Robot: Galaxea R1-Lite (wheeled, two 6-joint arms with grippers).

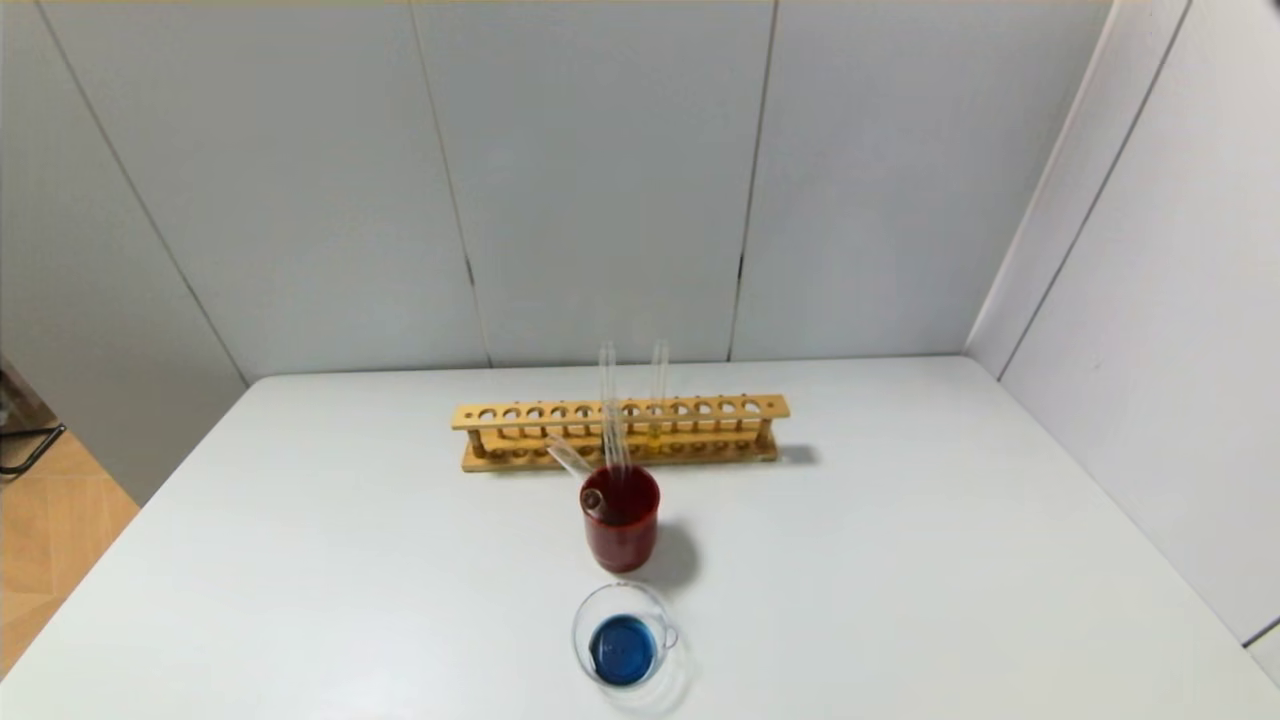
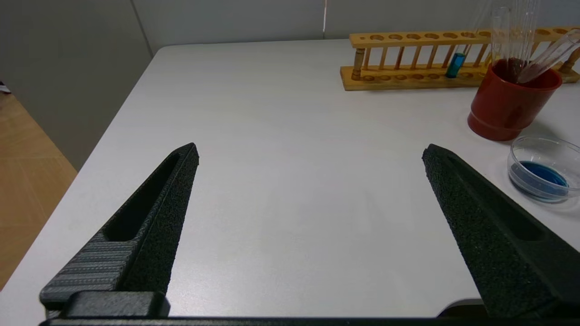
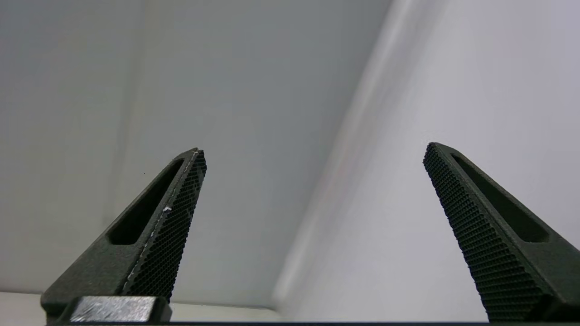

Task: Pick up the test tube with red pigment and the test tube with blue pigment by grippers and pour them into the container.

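The container [image 1: 625,637], a low clear glass beaker, stands at the table's front middle and holds blue liquid; it also shows in the left wrist view [image 2: 543,168]. No tube with red liquid shows. Several clear tubes [image 1: 612,450] stand in the dark-red cup [image 1: 620,530] and look empty; one leans left. My left gripper [image 2: 310,151] is open and empty over the bare table, well left of the cup and beaker. My right gripper [image 3: 315,149] is open and empty, facing the wall corner. Neither gripper shows in the head view.
A wooden rack [image 1: 620,430] stands behind the cup. It holds a tube with yellow liquid [image 1: 657,400] and a tube with blue liquid [image 2: 456,65]. Wall panels close the back and right sides. The table's left edge [image 2: 113,122] drops to the floor.
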